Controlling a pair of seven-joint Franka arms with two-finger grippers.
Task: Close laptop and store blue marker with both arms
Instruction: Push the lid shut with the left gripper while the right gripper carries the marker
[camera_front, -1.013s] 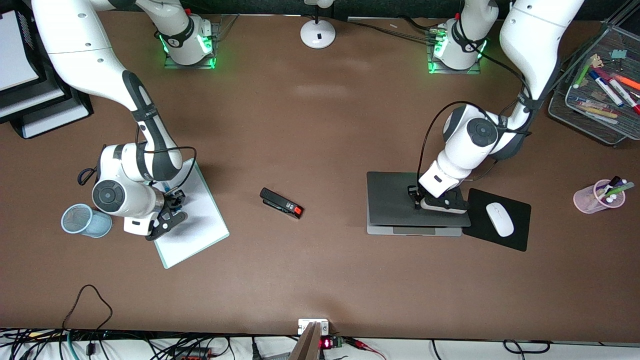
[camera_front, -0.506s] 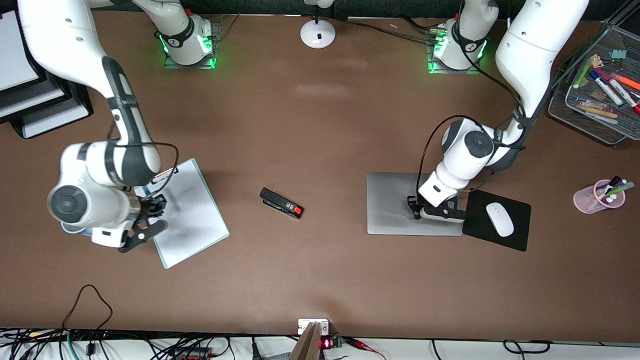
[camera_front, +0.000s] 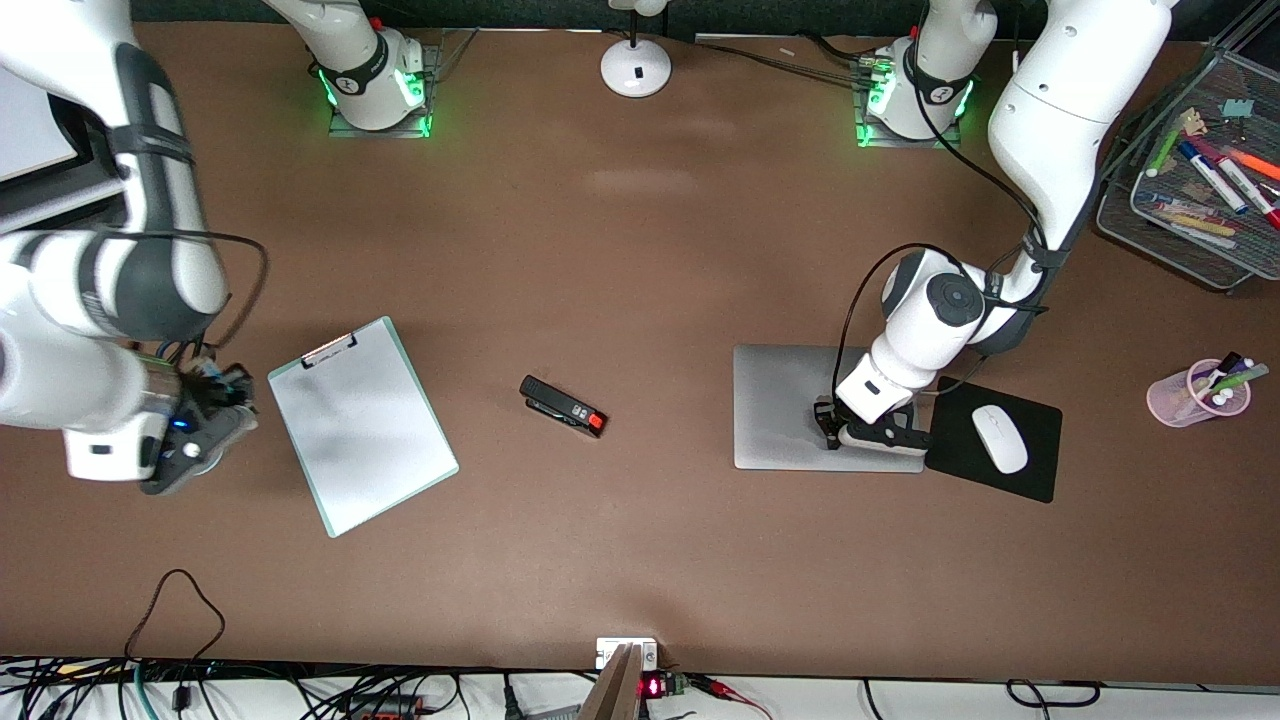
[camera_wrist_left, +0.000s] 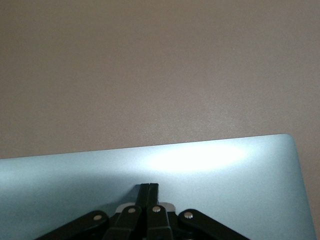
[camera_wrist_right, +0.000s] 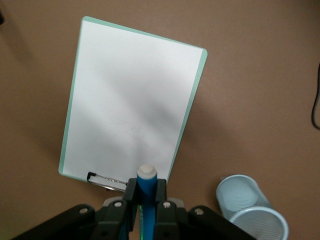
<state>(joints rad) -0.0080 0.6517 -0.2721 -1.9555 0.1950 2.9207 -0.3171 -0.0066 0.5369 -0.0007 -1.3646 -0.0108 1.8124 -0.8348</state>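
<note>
The laptop (camera_front: 790, 410) lies closed on the table, silver lid up. My left gripper (camera_front: 828, 420) rests on the lid (camera_wrist_left: 235, 195) with its fingers shut and nothing between them, as the left wrist view shows (camera_wrist_left: 149, 188). My right gripper (camera_front: 222, 388) hangs toward the right arm's end of the table, beside the clipboard, shut on the blue marker (camera_wrist_right: 147, 176). The marker's white end sticks out past the fingertips (camera_wrist_right: 146, 192). A light-blue mesh cup (camera_wrist_right: 250, 207) stands on the table just to one side below the marker. In the front view the right arm hides it.
A white mint-edged clipboard (camera_front: 360, 425) lies beside the right gripper. A black stapler (camera_front: 563, 405) sits mid-table. A white mouse (camera_front: 1000, 438) on a black mat (camera_front: 1035, 475) lies next to the laptop. A pink pen cup (camera_front: 1198, 392) and a mesh tray (camera_front: 1195, 215) stand at the left arm's end.
The laptop lid has gone down flat under the left gripper. The right arm has carried the marker off the clipboard toward the right arm's end of the table.
</note>
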